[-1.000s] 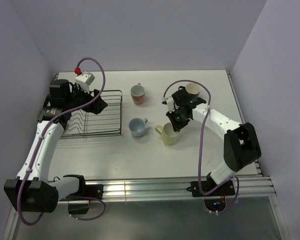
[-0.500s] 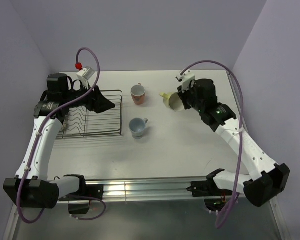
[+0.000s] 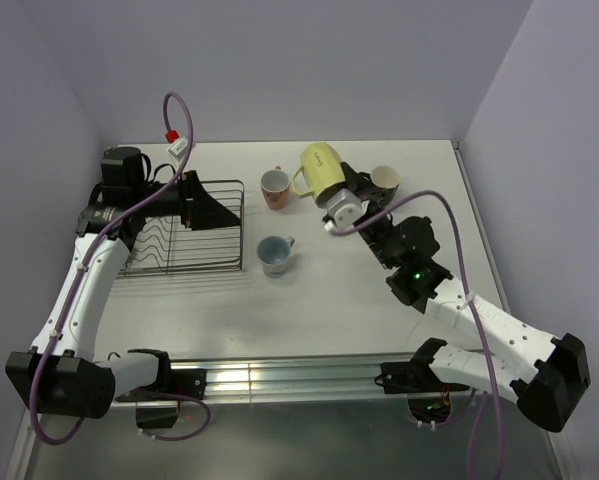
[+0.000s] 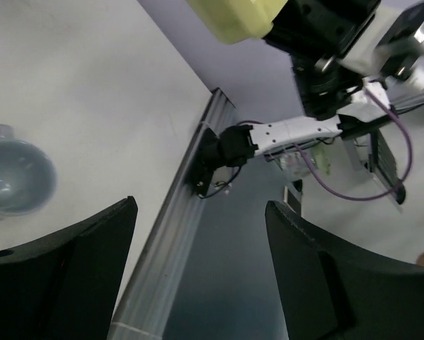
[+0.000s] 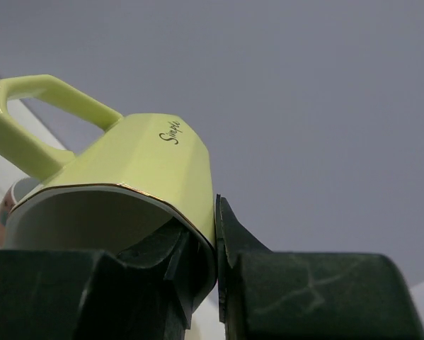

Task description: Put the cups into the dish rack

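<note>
My right gripper (image 3: 337, 196) is shut on the rim of the pale yellow mug (image 3: 320, 168) and holds it high above the table, bottom up; in the right wrist view the mug (image 5: 127, 177) is pinched between my fingers (image 5: 229, 241). The pink patterned cup (image 3: 274, 187) and the light blue mug (image 3: 274, 254) stand on the table; the blue mug also shows in the left wrist view (image 4: 13, 180). A black cup with cream inside (image 3: 385, 180) stands behind my right arm. My left gripper (image 3: 214, 210) is open and empty above the dish rack (image 3: 179, 262).
The table's aluminium front rail (image 3: 309, 377) runs along the near edge. Purple walls close the back and both sides. The right arm's cable (image 3: 459, 240) loops above the table's right part.
My right arm has swung the yellow mug up, turning it bottom up. My left gripper has shifted slightly right above the rack.
</note>
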Controlling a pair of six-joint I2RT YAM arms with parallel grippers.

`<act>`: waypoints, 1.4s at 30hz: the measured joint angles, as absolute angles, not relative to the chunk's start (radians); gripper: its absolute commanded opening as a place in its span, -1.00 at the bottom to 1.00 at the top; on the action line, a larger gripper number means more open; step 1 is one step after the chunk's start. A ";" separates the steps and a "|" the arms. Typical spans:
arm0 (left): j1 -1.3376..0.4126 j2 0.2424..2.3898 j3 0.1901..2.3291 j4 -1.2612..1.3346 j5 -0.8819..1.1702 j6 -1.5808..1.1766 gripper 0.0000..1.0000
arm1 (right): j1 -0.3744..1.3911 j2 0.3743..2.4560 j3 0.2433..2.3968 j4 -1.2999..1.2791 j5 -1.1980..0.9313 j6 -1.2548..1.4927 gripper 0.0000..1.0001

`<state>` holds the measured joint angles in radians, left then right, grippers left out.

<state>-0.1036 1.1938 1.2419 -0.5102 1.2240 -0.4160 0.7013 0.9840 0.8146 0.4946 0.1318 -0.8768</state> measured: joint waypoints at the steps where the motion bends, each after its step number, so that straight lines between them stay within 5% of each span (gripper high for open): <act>1: -0.115 1.194 1.235 -0.501 1.239 -0.437 0.64 | 0.717 0.982 0.779 0.558 0.109 -0.930 -1.00; 15: -0.290 1.209 1.190 -0.454 1.318 -0.517 0.64 | 0.907 0.990 0.549 1.040 -0.216 -1.391 -1.00; 42: -0.394 1.147 1.101 -0.185 1.250 -0.648 0.11 | 1.002 1.065 0.529 1.162 -0.266 -1.551 -1.00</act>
